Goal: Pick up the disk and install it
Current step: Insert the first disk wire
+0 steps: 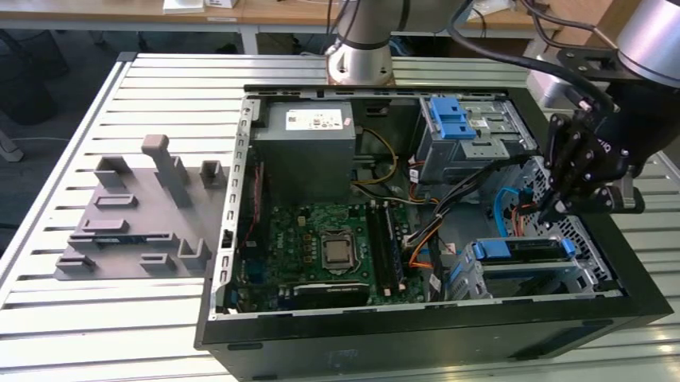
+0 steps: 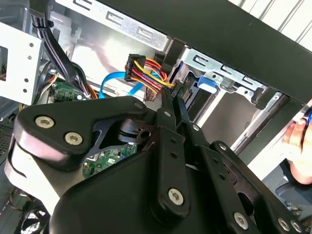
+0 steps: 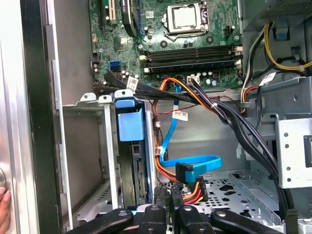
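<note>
Because the two fingers of the gripper have stopped just short of closing, I judge it clenched on something thin. It hangs inside the open computer case, at the exterior view's right.

Just beside the fingertips, the disk stands on its edge in a metal cage, with its blue plastic tab at the outer end. In the exterior view this cage is at the lower right of the frame. The disk looks pushed fully home, so the installing seems done or almost done.

I think the disk is stiff, fairly heavy for its size and fragile against knocks. Its metal faces may be slippery. The safe place to take it is across the blue side rails or the tab, not over the label.

Around the fingers hang loose cables, among them a flat blue cable, which can catch on the gripper. Beyond them lies the green main board, then the grey power box and a second cage with a blue latch. Room inside is narrow.

The case rests on a table of metal slats, hard and level. A grey moulded plate lies at the exterior view's left. A person's hand shows outside the case wall.
</note>
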Controlling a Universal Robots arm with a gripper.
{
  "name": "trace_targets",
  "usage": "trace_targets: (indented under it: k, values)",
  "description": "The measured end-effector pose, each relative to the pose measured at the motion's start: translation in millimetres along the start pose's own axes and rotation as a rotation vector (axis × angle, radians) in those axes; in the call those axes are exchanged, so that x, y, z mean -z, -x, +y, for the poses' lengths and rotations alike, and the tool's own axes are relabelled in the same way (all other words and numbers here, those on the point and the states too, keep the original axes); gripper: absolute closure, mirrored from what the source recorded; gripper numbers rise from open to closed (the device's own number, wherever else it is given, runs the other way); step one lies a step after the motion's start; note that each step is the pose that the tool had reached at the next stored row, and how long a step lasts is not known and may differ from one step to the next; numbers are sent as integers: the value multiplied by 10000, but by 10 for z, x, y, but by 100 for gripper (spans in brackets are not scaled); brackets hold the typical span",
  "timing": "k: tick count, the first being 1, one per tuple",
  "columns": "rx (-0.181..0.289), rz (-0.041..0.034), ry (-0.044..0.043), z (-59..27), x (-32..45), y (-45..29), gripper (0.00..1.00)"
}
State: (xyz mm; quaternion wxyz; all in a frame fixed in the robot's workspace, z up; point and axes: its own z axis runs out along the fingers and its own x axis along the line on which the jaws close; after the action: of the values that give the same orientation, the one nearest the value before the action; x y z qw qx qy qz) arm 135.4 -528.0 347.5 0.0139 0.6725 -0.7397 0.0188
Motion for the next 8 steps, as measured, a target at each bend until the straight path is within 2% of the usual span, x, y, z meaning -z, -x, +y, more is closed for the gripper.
trace_targets:
  k: [8]
  values:
    - [186, -94, -100, 51, -10, -40, 84]
